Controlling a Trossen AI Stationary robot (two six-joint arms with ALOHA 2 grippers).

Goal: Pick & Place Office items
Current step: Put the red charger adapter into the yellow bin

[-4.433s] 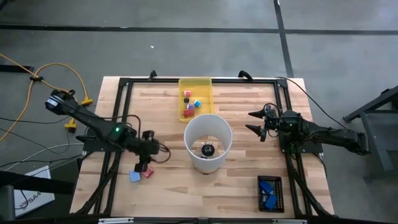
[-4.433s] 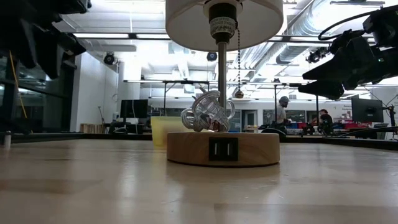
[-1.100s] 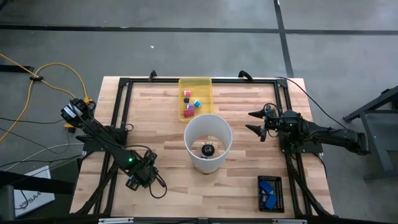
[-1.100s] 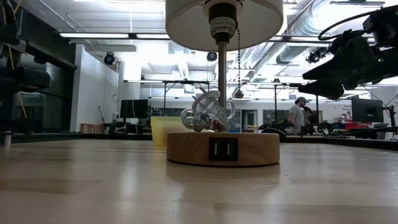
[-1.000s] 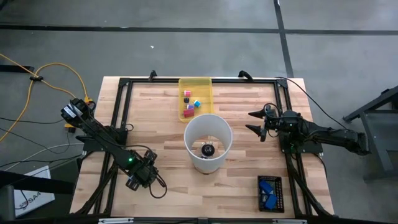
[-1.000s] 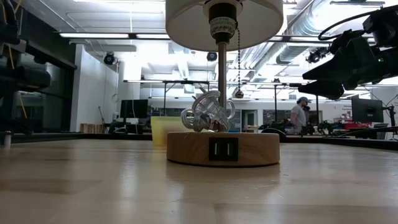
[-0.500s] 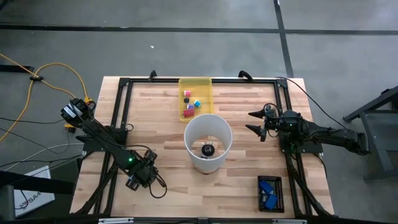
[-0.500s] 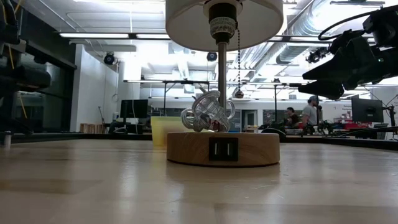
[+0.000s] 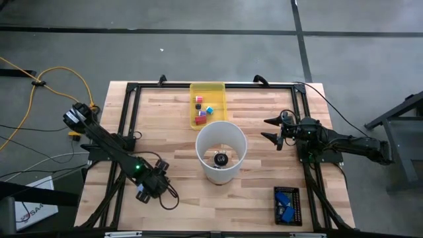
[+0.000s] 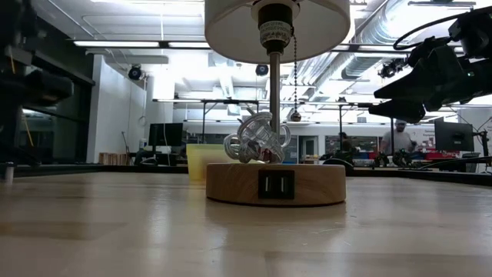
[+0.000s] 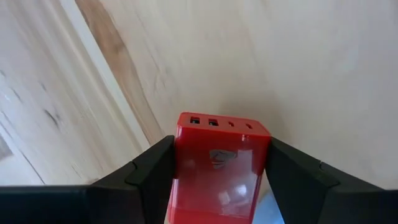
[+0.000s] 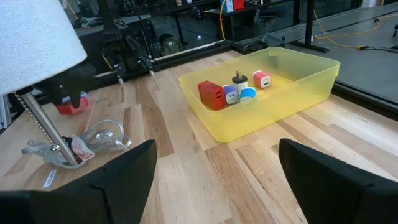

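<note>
Left gripper (image 11: 219,180) jaws clamp a red charger (image 11: 219,165), lower half hidden; right gripper (image 9: 269,129) jaws apart.

Your bench (image 9: 264,152) is pale, smooth wood with visible grain. The red charger block (image 11: 221,165) looks like glossy plastic; the yellow tray (image 12: 292,93) is translucent plastic. The lamp shade (image 12: 34,37) shows a rough cloth-like weave, its base (image 10: 275,183) matt wood.
</note>
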